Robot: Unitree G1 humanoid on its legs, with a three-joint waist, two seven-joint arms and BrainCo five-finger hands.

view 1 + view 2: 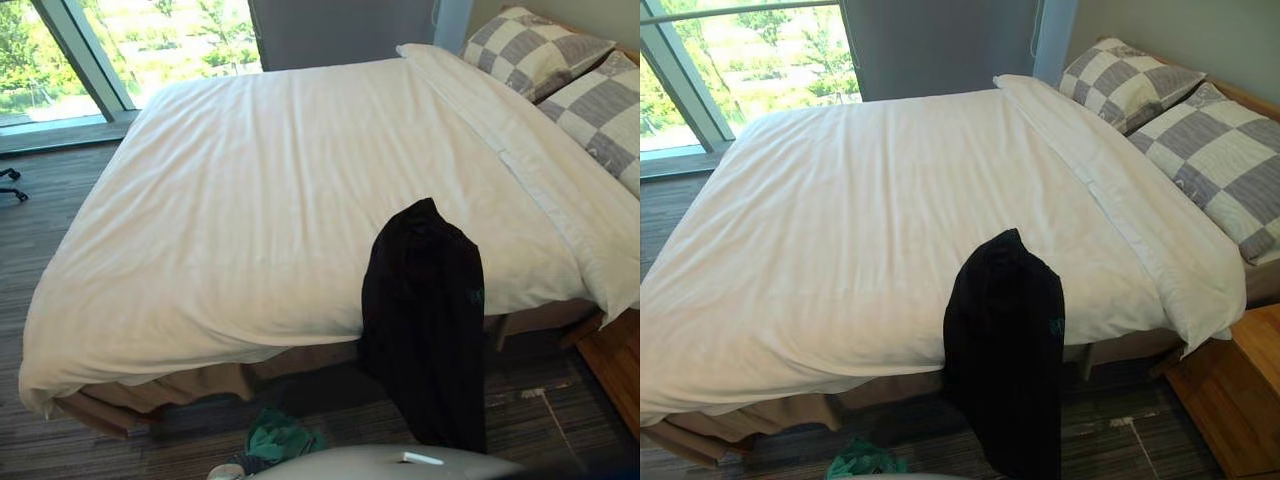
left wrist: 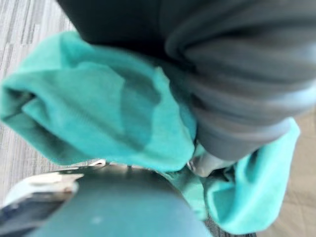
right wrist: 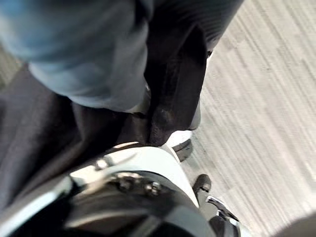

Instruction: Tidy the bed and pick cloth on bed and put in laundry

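**Status: green cloth (image 2: pixel 98 113) bunched on left hand (image 2: pixel 247 74); black garment (image 1: pixel 1005 340) over bed (image 1: pixel 150 395) edge**

L wrist view: the left hand's dark cover is pressed into the green cloth, which bunches round it on both sides. Fingers are buried in the folds, so can't tell if they're curled or straight. A bit of silver pokes out under the cover, but unclear which part it is. Head views show the same cloth low down near the floor (image 1: pixel 60 250), below the near bed edge.

R wrist view: right hand (image 3: pixel 173 74) shows its dark cover. Fingers aren't readable, so can't tell their state. Dark fabric sits just beside the hand; can't say whether it's the garment.

The black garment's top part lies on the white duvet (image 1: pixel 840 220) at the near edge. The rest hangs down the bed side toward the floor, apart from the green cloth and on the robot's right of it. Duvet is spread over the bed w/ a folded-back band next to two checked pillows (image 1: pixel 1200 150). Window (image 1: pixel 150 40) is beyond the far side.
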